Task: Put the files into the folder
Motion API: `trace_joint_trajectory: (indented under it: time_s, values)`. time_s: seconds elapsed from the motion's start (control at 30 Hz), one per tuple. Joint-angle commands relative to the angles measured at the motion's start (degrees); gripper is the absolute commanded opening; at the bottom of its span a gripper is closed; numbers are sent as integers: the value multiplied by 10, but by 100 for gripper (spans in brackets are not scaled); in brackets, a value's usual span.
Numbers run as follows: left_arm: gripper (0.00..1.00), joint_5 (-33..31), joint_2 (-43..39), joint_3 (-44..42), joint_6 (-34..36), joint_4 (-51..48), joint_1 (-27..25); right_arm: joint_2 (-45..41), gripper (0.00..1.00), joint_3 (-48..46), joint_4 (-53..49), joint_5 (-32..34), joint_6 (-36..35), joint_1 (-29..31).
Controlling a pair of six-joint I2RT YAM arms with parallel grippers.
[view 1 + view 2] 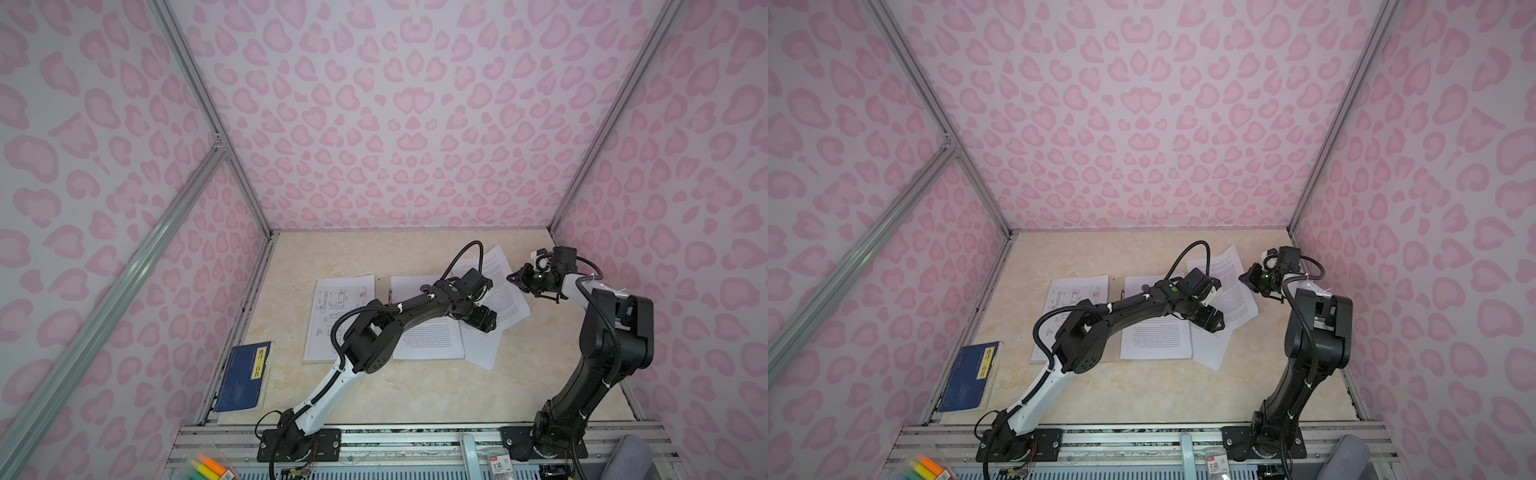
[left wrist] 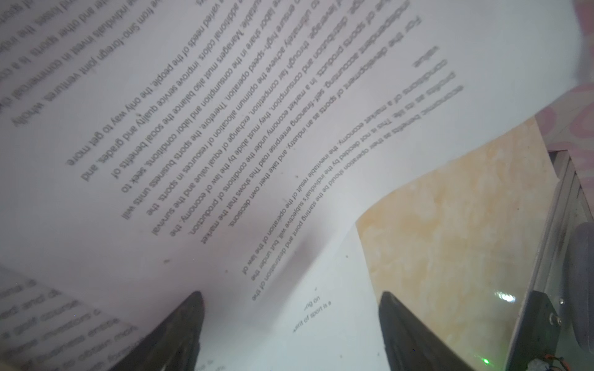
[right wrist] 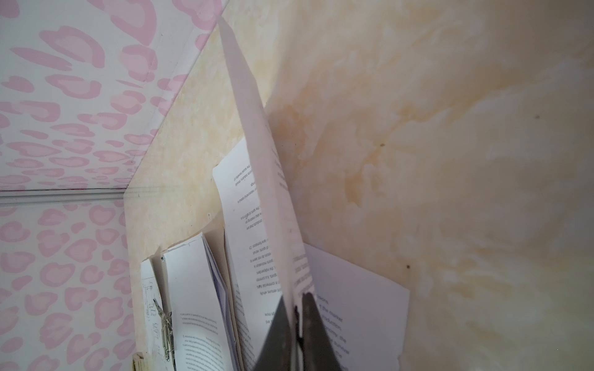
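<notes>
Soft, even light, kinda dim and vignetted in both top views, walls (image 1: pixel 395 104) bending at the edges. Wrist views go blurry up close: sheet (image 2: pixel 225 128) text smears, fingers (image 3: pixel 276 340) are mush. Faint shadows only.

The walls (image 1: pixel 395 124) wear pink heart-like blotches on pale lilac. The tabletop (image 1: pixel 415 395) is cream, marbled yellow. The files (image 1: pixel 428 340) are white with black print. At near left, the book (image 1: pixel 241 382) is dark blue, its label (image 1: pixel 261 361) yellow.

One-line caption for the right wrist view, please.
Right gripper shut on a printed sheet by its edge, holding it up off the table; open folder and other files beyond.
</notes>
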Motion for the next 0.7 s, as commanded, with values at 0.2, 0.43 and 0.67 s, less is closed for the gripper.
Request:
trace_joint_trajectory:
  time_s: [0.2, 0.43, 0.67]
  values:
    - [87, 49, -68, 70, 22, -30, 1, -84, 0, -3, -43, 93, -7, 24]
    - [88, 38, -147, 145, 39, 23, 1, -132, 0, -20, -52, 107, 2, 13]
    - [88, -12, -380, -115, 41, 214, 7, -214, 0, 9, -102, 163, -15, 54]
